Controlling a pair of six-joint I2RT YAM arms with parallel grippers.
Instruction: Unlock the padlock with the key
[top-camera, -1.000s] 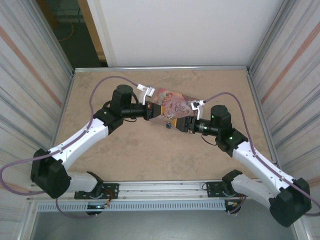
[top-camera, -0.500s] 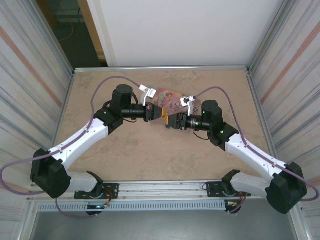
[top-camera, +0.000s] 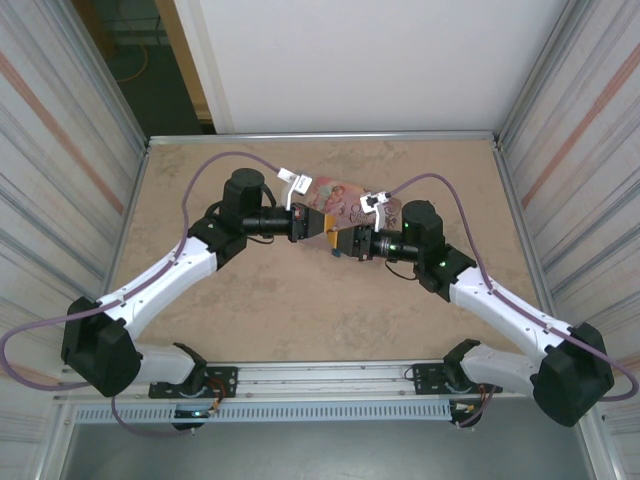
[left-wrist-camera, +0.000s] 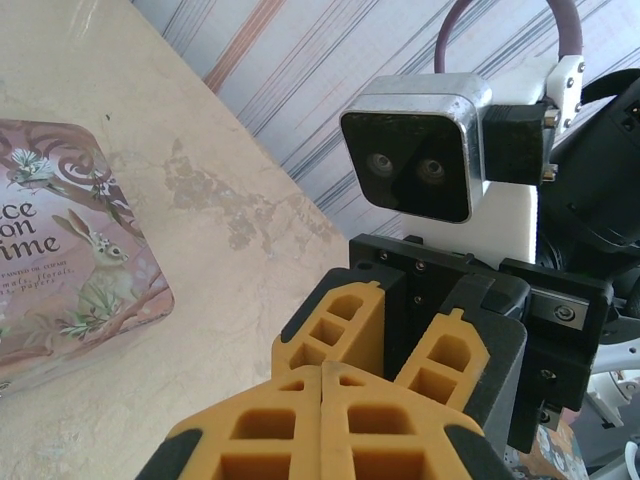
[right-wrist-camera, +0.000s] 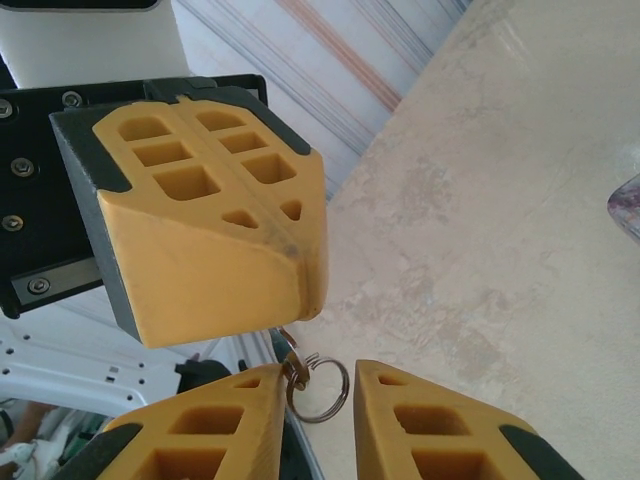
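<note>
We look down on a beige, marbled table (top-camera: 250, 300) inside a booth, with striped walls (top-camera: 60, 200) on both sides and a plain white panel (top-camera: 360, 60) at the back. A pink illustrated tin (top-camera: 345, 198) lies flat on the far middle of the table. Both arms reach in over it and meet tip to tip just in front of it.

We see the left gripper (right-wrist-camera: 305, 285) with its yellow pads pressed fully together. A thin metal piece (right-wrist-camera: 284, 340) pokes out of the seam at the tip, and a split ring (right-wrist-camera: 320, 390) hangs from it.

The right gripper (right-wrist-camera: 318, 405) faces it from below with its jaws narrowly parted. The ring hangs in the gap between them. It overlaps the edge of one finger (right-wrist-camera: 215, 430), and we cannot tell whether that finger presses it. The other finger (right-wrist-camera: 430, 425) stands clear of the ring.

From above we make out a tiny blue speck, the padlock (top-camera: 337, 252), just under the spot where the two grippers meet. We cannot tell whether it rests on the table or hangs from them.
</note>
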